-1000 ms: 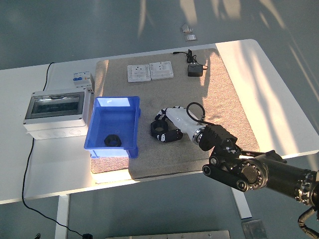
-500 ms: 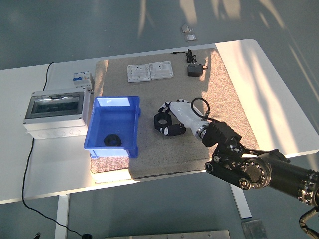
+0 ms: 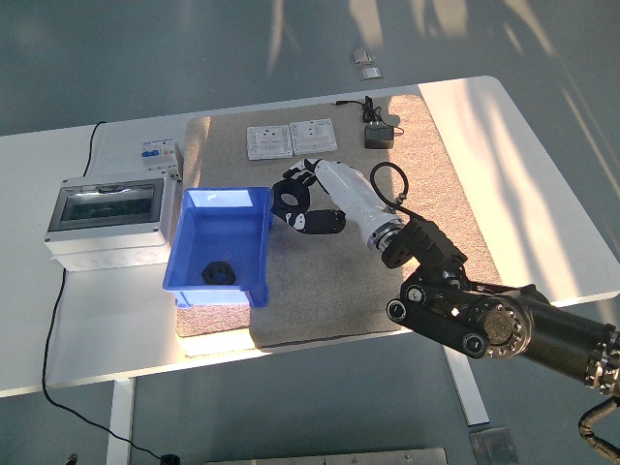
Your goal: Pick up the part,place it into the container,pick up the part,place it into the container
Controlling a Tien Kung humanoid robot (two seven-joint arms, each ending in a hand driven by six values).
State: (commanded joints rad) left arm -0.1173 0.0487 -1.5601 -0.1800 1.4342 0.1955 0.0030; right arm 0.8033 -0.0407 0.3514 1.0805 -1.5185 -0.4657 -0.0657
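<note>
A blue open container (image 3: 254,254) stands on the beige mat at the left. One black ring-shaped part (image 3: 218,272) lies inside it near its front. My right hand (image 3: 310,201), white with black fingers, is shut on a second black ring part (image 3: 289,200) and holds it above the mat, just right of the container's far right corner. The right arm (image 3: 484,325) comes in from the lower right. My left arm does not show.
A grey electrical box (image 3: 108,221) with a clear lid stands left of the container. Two white wall sockets (image 3: 292,139) and a black adapter (image 3: 377,137) with its cable lie at the mat's far edge. A small breaker (image 3: 158,152) sits behind the box.
My right hand has lifted the black ring part off the mat and carried it up and to the left, toward the blue container.
</note>
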